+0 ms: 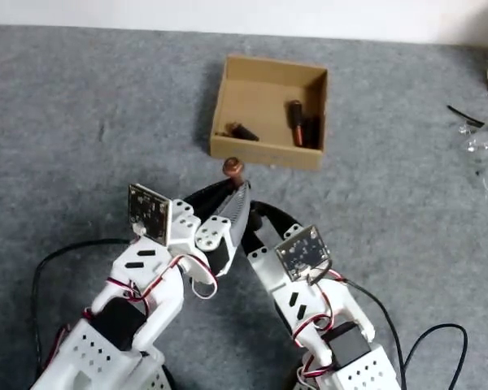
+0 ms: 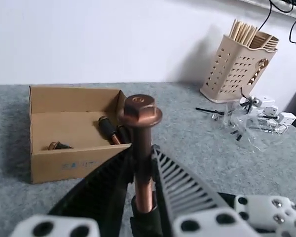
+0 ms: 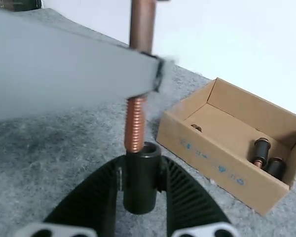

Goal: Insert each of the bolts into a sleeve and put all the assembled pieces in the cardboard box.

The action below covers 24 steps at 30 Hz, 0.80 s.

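A copper bolt [image 2: 140, 143] stands upright with its hex head [image 1: 233, 168] on top, and my left gripper [image 2: 141, 153] is shut on its shaft. Right below it, my right gripper [image 3: 140, 168] is shut on a black sleeve [image 3: 141, 182]. The bolt's threaded end [image 3: 134, 131] is at the sleeve's rim, off to one side, not yet in the mouth. Both grippers meet just in front of the cardboard box [image 1: 264, 154]. Inside the box lie assembled pieces [image 1: 295, 122], one more by its left wall [image 1: 242, 131]. The left finger [image 3: 74, 84] crosses the right wrist view.
Grey carpet covers the table. A beige perforated holder with sticks [image 2: 239, 64] stands at the far right, with clear plastic bits and black cables [image 1: 480, 138] beside it. Open carpet lies left of the box.
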### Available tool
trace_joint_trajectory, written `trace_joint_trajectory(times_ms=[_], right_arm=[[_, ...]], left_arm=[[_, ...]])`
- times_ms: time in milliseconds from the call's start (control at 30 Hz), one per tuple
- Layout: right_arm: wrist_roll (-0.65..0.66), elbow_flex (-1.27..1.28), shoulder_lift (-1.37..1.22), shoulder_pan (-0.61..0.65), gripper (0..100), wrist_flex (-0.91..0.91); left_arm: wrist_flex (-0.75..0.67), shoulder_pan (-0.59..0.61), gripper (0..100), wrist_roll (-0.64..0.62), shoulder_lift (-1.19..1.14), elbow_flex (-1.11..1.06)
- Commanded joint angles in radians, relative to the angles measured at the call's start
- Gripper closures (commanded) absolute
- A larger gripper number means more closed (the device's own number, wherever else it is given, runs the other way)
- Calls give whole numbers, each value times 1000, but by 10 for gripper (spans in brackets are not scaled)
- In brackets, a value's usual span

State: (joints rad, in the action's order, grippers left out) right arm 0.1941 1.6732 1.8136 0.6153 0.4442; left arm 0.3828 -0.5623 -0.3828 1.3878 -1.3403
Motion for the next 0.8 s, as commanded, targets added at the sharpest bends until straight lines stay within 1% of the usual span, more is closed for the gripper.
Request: trace_joint_trajectory(times_ms=[0, 200, 400, 567, 767], right_arm=[[11, 147, 25, 7, 993, -13], [11, 147, 25, 7, 994, -13], [11, 147, 25, 7, 994, -12], [11, 147, 25, 7, 994, -12], [11, 147, 25, 7, 994, -12]], left_arm=[[6, -12, 995, -86, -30, 33], [6, 15, 995, -129, -33, 22], [6, 15, 995, -129, -35, 13], [-78, 15, 995, -123, -35, -45], [-83, 15, 995, -118, -35, -51]])
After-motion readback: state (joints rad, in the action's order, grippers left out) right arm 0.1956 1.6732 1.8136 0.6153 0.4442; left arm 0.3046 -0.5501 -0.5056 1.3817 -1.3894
